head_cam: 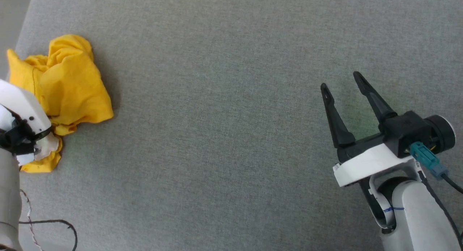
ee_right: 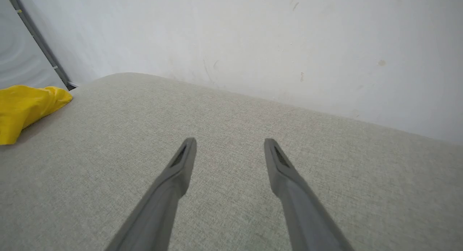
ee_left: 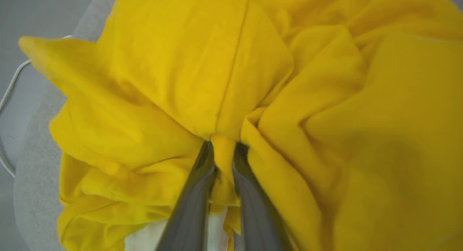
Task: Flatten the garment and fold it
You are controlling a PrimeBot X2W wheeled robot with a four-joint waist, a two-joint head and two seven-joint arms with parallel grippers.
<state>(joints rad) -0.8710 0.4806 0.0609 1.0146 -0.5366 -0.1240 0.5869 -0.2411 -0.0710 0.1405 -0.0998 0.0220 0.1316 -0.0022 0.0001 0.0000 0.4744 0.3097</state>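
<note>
The garment [head_cam: 63,88] is a mustard-yellow T-shirt bunched in a crumpled heap at the far left of the grey surface. Its print is hidden in the folds. My left gripper [ee_left: 223,147] is shut on a pinch of the yellow fabric, with cloth [ee_left: 217,70] bulging all around its fingers. In the head view the left wrist [head_cam: 21,124] sits over the heap's near edge and its fingers are hidden. My right gripper [head_cam: 342,81] stands open far to the right above bare fabric, nothing between its fingers [ee_right: 184,155]. The garment [ee_right: 25,108] shows at the right wrist view's left edge.
The grey upholstered surface [head_cam: 224,135] stretches wide between the heap and my right arm. Its left edge [head_cam: 21,26] runs close behind the garment. A white wall [ee_right: 253,37] rises beyond the surface's far edge. A thin cable [head_cam: 54,225] loops at the lower left.
</note>
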